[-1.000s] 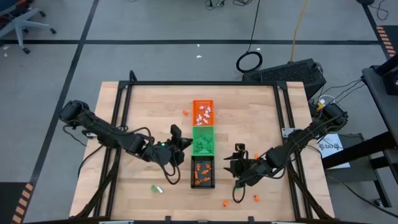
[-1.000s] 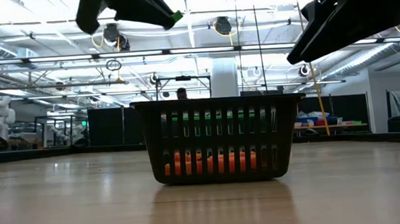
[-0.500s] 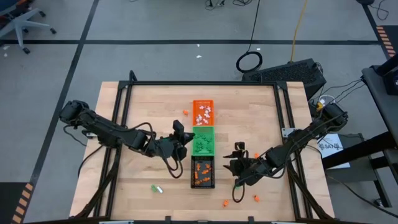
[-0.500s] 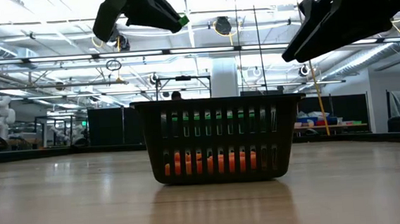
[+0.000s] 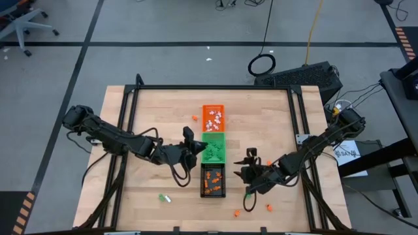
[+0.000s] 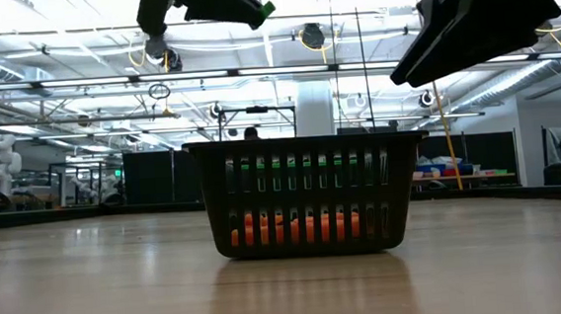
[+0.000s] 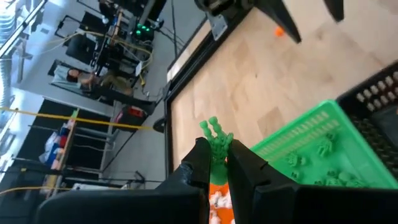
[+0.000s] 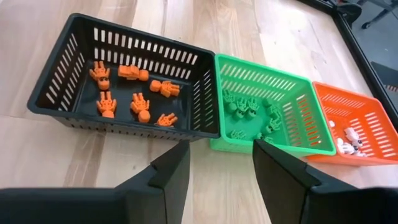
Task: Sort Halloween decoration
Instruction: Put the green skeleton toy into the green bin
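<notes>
At the left rim of the green slotted plastic tray (image 5: 213, 147), the left gripper (image 5: 194, 147) has barely moved, pinching a tiny green hand-shaped trinket (image 7: 216, 137), so a drop seems near. The right gripper (image 5: 246, 172), fingers spread and empty, waits right of the black tray. The orange slotted tray (image 5: 213, 117) sits beyond; loose pieces remain on the bare wooden table (image 5: 150, 117), and nothing blocks the drop.
</notes>
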{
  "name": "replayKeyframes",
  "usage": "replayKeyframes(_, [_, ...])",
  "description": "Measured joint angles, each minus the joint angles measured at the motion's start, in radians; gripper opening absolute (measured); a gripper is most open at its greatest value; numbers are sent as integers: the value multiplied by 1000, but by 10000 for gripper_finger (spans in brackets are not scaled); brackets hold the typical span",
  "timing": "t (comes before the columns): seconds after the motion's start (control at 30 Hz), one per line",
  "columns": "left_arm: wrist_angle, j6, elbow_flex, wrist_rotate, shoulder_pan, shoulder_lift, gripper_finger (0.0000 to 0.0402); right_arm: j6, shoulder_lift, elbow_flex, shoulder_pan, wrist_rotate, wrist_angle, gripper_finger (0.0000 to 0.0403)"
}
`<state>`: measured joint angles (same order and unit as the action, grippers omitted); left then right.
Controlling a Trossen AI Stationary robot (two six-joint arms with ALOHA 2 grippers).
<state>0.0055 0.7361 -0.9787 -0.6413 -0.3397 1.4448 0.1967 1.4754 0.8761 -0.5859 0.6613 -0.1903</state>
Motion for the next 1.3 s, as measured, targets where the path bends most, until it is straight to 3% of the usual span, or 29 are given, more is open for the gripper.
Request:
replayKeyframes(0.77, [32,-765,0,12,1,0,25,0,0,0,2,-3,44,159])
replayKeyframes(0.93, [26,-783,0,185,52,0,25,-13,0,0,2,-3,43,159])
replayKeyframes(1.1, [-34,-785,0,263,148,21,25,-18,0,0,2,-3,41,159])
replayKeyframes(1.3, [-45,-803,0,446,267,97,25,-16,0,0,2,-3,25,159])
